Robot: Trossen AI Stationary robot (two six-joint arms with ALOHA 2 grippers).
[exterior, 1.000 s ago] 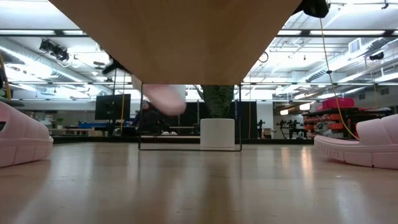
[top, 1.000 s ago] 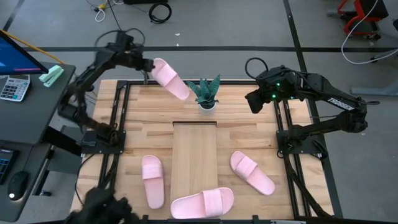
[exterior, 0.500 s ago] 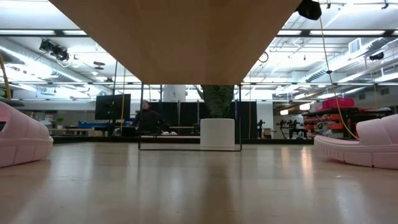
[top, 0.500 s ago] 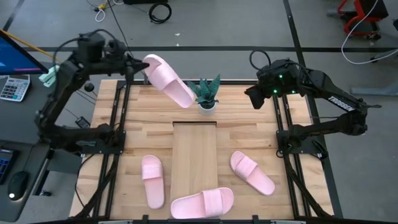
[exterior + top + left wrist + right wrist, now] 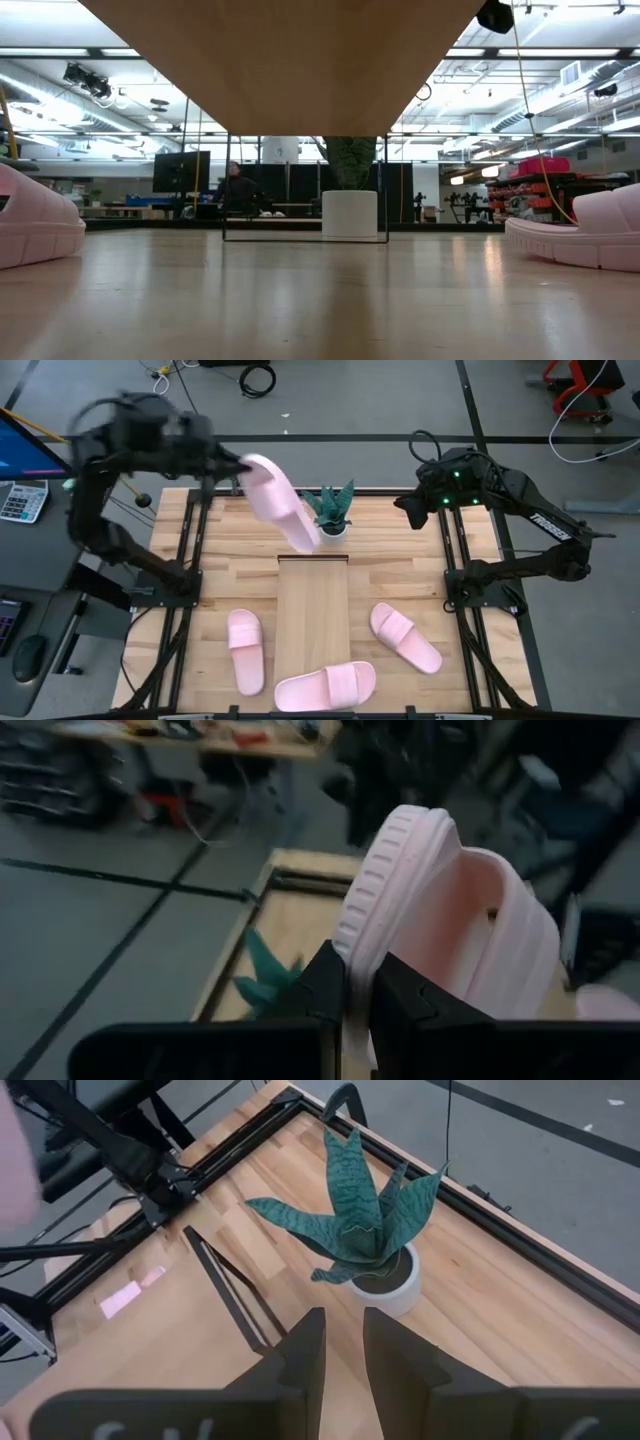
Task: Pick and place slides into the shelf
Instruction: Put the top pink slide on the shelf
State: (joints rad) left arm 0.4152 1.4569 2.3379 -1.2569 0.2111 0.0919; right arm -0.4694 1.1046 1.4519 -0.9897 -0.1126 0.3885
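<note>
My left gripper (image 5: pixel 236 464) is shut on one pale pink slide (image 5: pixel 281 501), held high over the table's far left, beside the potted plant (image 5: pixel 330 512). The pale wood shelf (image 5: pixel 312 622) stands in the middle of the table; the low view shows its underside (image 5: pixel 280 60). Three more slides rest sole-down: one on the tabletop left of the shelf (image 5: pixel 246 650), one on top of the shelf at its near end (image 5: pixel 325 686), one on the tabletop to its right (image 5: pixel 405 637). My right gripper (image 5: pixel 343 1348) hovers over the far right, empty, its fingers only narrowly apart. My left gripper pinches the slide's ribbed sole rim (image 5: pixel 362 935) at one end between its two fingers (image 5: pixel 325 982). The slide reaches away from the fingers toward the plant and the shelf, its strap (image 5: pixel 512 920) beyond them. It is lifted clear of the table and tilted.
The potted plant stands at the shelf's far end, under the held slide's free end. Black frame rails (image 5: pixel 190 550) run along both sides of the table. A desk with a calculator (image 5: pixel 22 500) stands off the left edge.
My left gripper has risen with the slide, which has left the low view. The slide's free end has swung toward the plant and the shelf's far end. My right gripper has drifted a little toward the far edge.
</note>
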